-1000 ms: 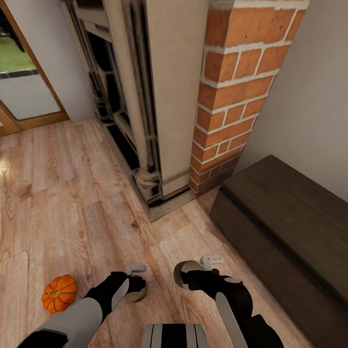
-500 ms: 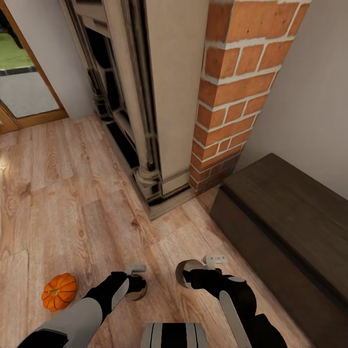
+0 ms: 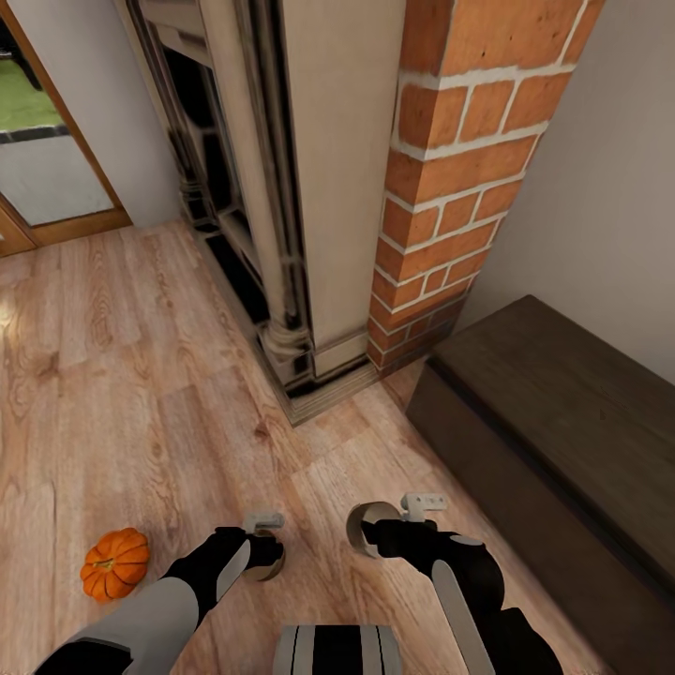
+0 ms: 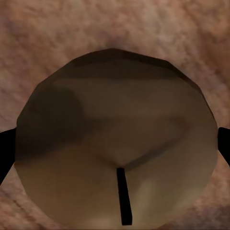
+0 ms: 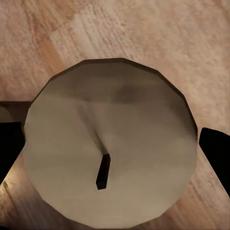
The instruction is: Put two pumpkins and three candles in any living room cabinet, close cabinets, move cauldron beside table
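An orange pumpkin [image 3: 114,564] lies on the wood floor to the left of my left arm. My left gripper [image 3: 263,547] is shut on a stubby pale candle [image 3: 267,560], held low over the floor. Its round top and black wick face the left wrist view, candle [image 4: 115,139], with a dark finger [image 4: 5,153] at its edge. My right gripper [image 3: 377,531] is shut on a second candle [image 3: 364,527], whose top and wick face the right wrist view, candle [image 5: 110,143]. The dark brown cabinet [image 3: 562,412] stands closed to the right of my right arm.
A cream and black fireplace surround [image 3: 272,234] and a red brick column [image 3: 450,187] stand straight ahead. A grey wall runs behind the cabinet. A glazed door with a wood frame [image 3: 47,178] is at the far left. Open wood floor [image 3: 141,403] lies between.
My right gripper with its candle has shifted slightly right, toward the cabinet. The view has also shifted a little. The left arm and the pumpkin have held still.
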